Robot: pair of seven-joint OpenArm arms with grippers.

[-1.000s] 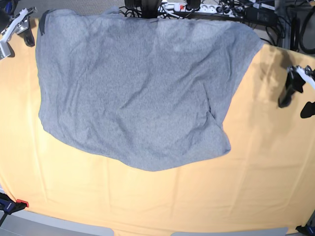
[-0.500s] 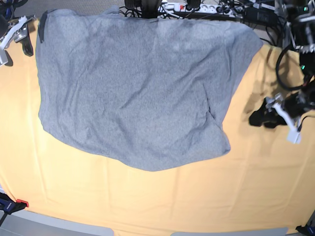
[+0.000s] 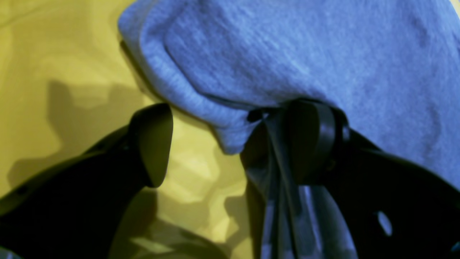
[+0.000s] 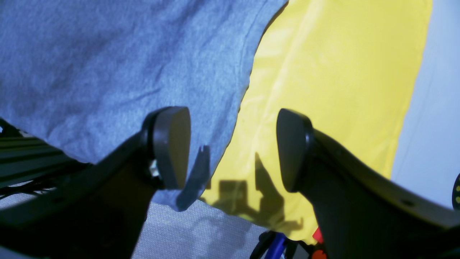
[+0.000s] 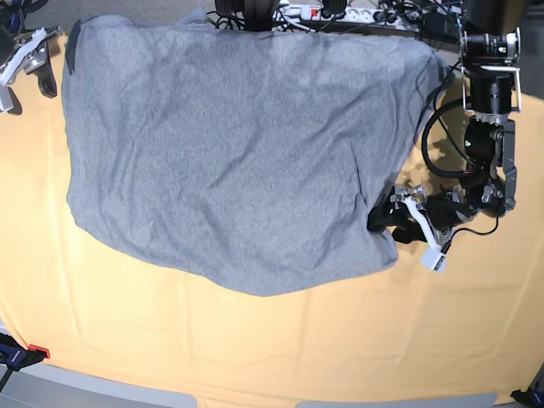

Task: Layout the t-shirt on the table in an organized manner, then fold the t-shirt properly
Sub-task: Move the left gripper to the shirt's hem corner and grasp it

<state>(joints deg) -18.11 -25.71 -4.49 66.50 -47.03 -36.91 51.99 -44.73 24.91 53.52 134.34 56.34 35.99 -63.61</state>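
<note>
The grey t-shirt [image 5: 229, 153] lies spread on the pale orange table [image 5: 297, 340], reaching its far edge, plain side up with soft wrinkles. My left gripper [image 5: 384, 223] sits low at the shirt's right lower edge. In the left wrist view it [image 3: 230, 144] is open, a hem corner of the t-shirt [image 3: 305, 54] hangs between its fingers, and the cloth drapes against the right finger [image 3: 309, 144]. My right gripper [image 5: 38, 68] hovers at the far left corner. In the right wrist view it [image 4: 231, 151] is open over the shirt's edge [image 4: 107, 61] and the table [image 4: 341, 72], holding nothing.
A power strip and tangled cables [image 5: 340, 13] run behind the table's far edge. A red-tipped clamp [image 5: 34, 350] grips the front left corner, and a blue one [image 5: 531, 395] the front right. The left arm's column [image 5: 489, 76] stands at the back right.
My left arm has swung in from the table's right side, down to the shirt's right lower edge. The right gripper has stayed at the far left corner. The shirt lies as before.
</note>
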